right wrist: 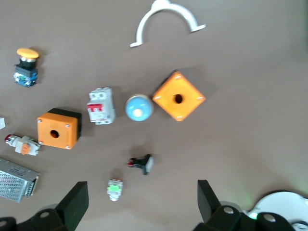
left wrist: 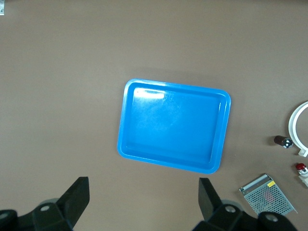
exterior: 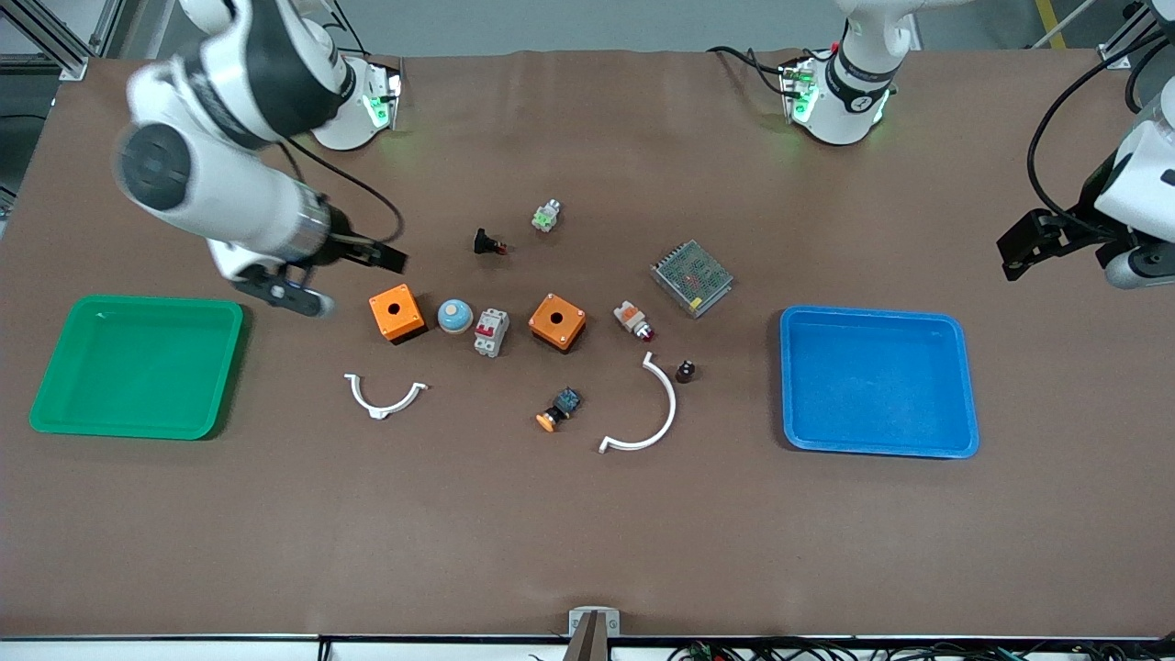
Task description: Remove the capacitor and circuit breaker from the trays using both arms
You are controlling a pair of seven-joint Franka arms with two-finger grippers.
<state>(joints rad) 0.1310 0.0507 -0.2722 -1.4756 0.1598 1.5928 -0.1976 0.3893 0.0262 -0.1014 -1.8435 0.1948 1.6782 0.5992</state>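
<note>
- A brown tabletop (exterior: 587,532) carries two empty trays and a cluster of small electrical parts between them; both arm bases stand at its edge farthest from the front camera.
- The right claw (exterior: 317,275) hangs with its jaws released, holding nothing, between the green tray (exterior: 138,365) and the orange box (exterior: 397,312) beside it.
- The circuit breaker (exterior: 491,331) lies on the tabletop, not in a tray, between a blue dome button (exterior: 454,316) and a second orange box (exterior: 557,322), toward the left arm's end from the first orange box.
- The left claw (exterior: 1056,240) waits spread wide and empty above the left arm's end of the tabletop, beside the blue tray (exterior: 877,381).
- The capacitor (exterior: 685,371) sits on the tabletop near the blue tray, just beside a white curved bracket (exterior: 647,413).
- Both parts appear already taken out, probably set near the middle to leave each tray bare.
</note>
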